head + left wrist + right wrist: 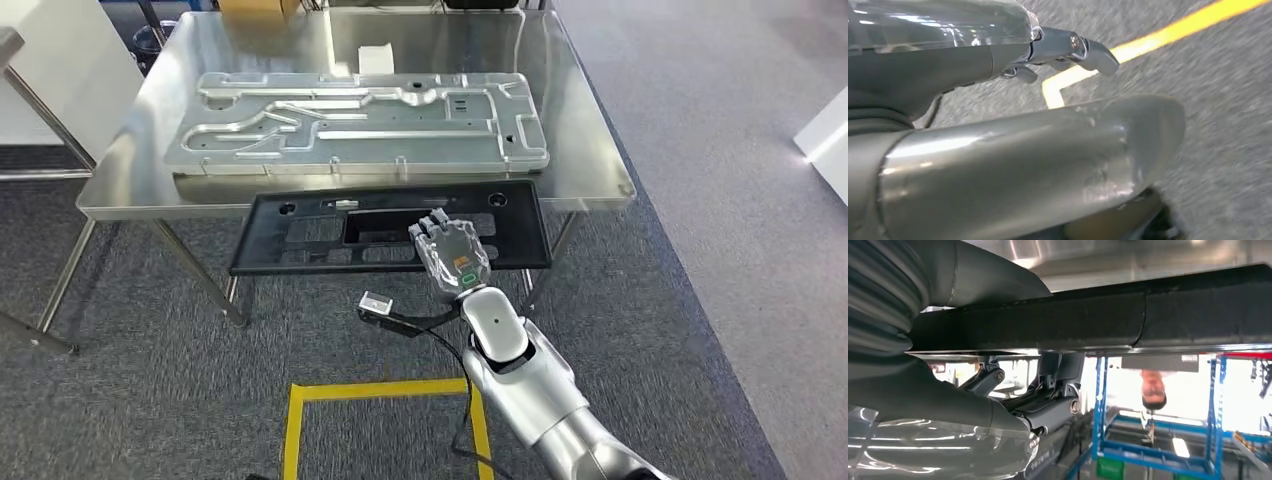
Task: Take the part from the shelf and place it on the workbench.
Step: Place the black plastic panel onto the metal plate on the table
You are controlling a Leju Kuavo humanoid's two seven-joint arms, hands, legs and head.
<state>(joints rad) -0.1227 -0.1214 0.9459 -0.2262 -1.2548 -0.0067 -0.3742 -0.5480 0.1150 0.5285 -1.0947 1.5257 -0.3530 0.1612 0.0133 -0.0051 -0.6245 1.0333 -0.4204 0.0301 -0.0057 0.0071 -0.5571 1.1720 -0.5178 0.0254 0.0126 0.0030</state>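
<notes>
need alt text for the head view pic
The robot's right hand holds a flat black plastic panel at the near edge of a steel workbench, where a large grey metal plate already lies.

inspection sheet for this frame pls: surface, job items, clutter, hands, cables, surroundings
Surface: steel workbench, shiny, bare along its edges.
Job's things: black part held at the bench's near edge, overhanging the floor, not yet set down.
Clutter: large grey metal plate covering part of the bench; small white sheet of paper behind it.
Hands: right hand grips the black part; left hand hangs over the floor, holding nothing.
Cables: black cable with a small connector along the right arm.
Surroundings: grey carpet, yellow floor tape, blue racks.
</notes>
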